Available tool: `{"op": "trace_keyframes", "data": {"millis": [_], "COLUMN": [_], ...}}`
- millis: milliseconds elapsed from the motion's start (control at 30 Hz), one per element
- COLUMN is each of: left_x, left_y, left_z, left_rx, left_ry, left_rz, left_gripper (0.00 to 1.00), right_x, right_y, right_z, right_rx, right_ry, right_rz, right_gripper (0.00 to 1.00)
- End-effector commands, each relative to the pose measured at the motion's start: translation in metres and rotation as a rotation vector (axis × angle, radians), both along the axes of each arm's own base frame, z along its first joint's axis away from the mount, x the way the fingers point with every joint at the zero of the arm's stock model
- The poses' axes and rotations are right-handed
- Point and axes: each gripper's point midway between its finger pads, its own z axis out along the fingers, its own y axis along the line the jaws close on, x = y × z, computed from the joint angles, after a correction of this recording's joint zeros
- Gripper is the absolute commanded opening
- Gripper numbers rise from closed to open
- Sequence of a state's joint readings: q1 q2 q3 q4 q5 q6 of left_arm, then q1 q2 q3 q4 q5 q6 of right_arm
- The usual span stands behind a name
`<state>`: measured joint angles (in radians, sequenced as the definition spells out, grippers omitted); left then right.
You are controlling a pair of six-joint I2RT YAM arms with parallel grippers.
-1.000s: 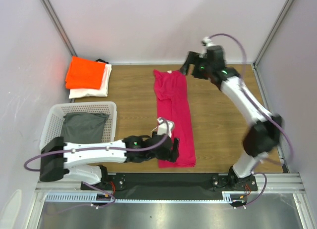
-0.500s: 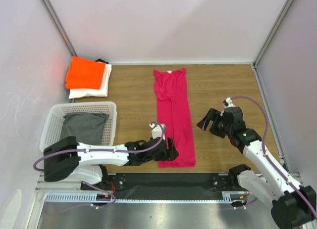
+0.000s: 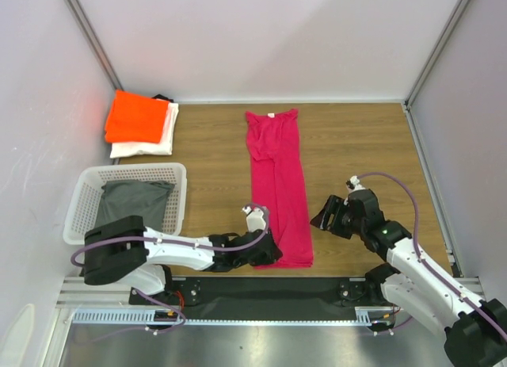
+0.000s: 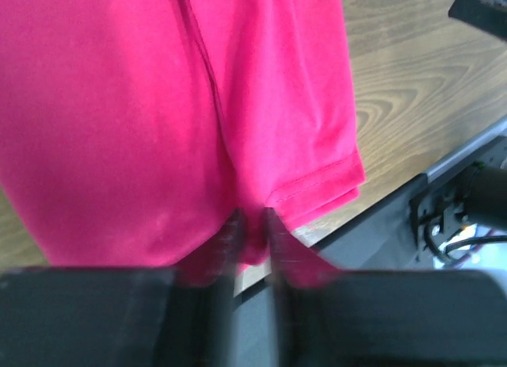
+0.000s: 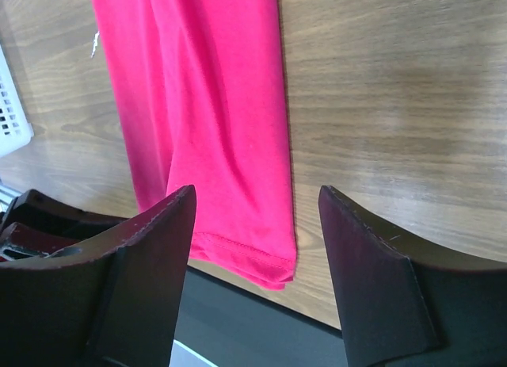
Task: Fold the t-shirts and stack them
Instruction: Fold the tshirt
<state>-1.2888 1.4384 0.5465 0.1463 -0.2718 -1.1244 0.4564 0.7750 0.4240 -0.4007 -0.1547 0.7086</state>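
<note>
Bright even light, soft shadows, blurred foreground

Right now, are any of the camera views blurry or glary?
Left wrist view: the left gripper is smeared, the pink shirt slightly soft. Right wrist view: sharp, pale sheen on the table. Top view: sharp, orange glow on the wall by the orange shirt.

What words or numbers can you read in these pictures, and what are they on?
No words or numbers can be read anywhere.
On the magenta t-shirt: a tiny white neck label, too small to read.
On the orange t-shirt, white t-shirt and white lattice basket: no writing shows.
</note>
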Motion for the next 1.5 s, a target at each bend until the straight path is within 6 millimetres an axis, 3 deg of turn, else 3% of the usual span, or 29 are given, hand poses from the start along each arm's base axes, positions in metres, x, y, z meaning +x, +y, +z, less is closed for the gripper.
{"op": "trace_keyframes", "data": {"millis": [0, 100, 333, 433, 467, 533, 567, 667, 700, 767, 800, 933, 1167, 1467], "left_x": [0.003, 0.001, -0.021, -0.024, -0.025, -0.026, -0.026, -0.022, -0.018, -0.013, -0.01, -0.01, -0.026, -0.037], "left_y": [0.001, 0.007, 0.01, 0.007, 0.005, 0.002, 0.0, 0.014, 0.018, 0.039, 0.047, 0.083, 0.091, 0.091], "left_z": [0.01, 0.01, 0.0, 0.005, 0.007, 0.01, 0.014, 0.026, 0.042, 0.049, 0.062, 0.042, 0.004, -0.015], "left_rx": [-0.036, -0.014, 0.034, -0.009, -0.015, -0.024, -0.033, 0.011, -0.018, 0.036, 0.012, 0.036, -0.031, -0.046], "left_ry": [-0.002, 0.012, 0.069, 0.06, 0.054, 0.05, 0.047, 0.0, -0.024, -0.073, -0.079, -0.049, 0.084, 0.151], "left_rz": [0.1, 0.148, 0.158, 0.134, 0.122, 0.113, 0.109, 0.1, 0.108, 0.117, 0.135, 0.161, 0.15, 0.133], "left_gripper": [0.16, 0.0, 0.01, 0.1, 0.21, 0.28, 0.38, 0.54, 0.57, 0.64, 0.66, 0.68, 0.67, 0.68], "right_x": [0.004, 0.002, -0.001, -0.005, -0.005, -0.009, -0.012, -0.028, -0.034, -0.046, -0.051, -0.068, -0.087, -0.109], "right_y": [0.006, 0.008, 0.013, 0.017, 0.017, 0.019, 0.021, 0.025, 0.025, 0.026, 0.025, 0.021, 0.025, 0.021], "right_z": [0.005, 0.001, -0.008, -0.01, -0.011, -0.011, -0.011, -0.013, -0.015, -0.019, -0.022, -0.038, -0.058, -0.075], "right_rx": [0.02, 0.017, 0.01, 0.009, 0.006, 0.004, 0.004, 0.02, 0.021, 0.039, 0.042, 0.043, 0.067, 0.022], "right_ry": [-0.021, -0.014, 0.005, 0.016, 0.018, 0.03, 0.034, 0.075, 0.095, 0.124, 0.146, 0.197, 0.288, 0.355], "right_rz": [0.002, 0.009, 0.025, 0.049, 0.054, 0.07, 0.085, 0.134, 0.141, 0.163, 0.167, 0.17, 0.178, 0.162], "right_gripper": [0.68, 0.69, 0.69, 0.7, 0.71, 0.71, 0.72, 0.74, 0.74, 0.74, 0.74, 0.71, 0.65, 0.59]}}
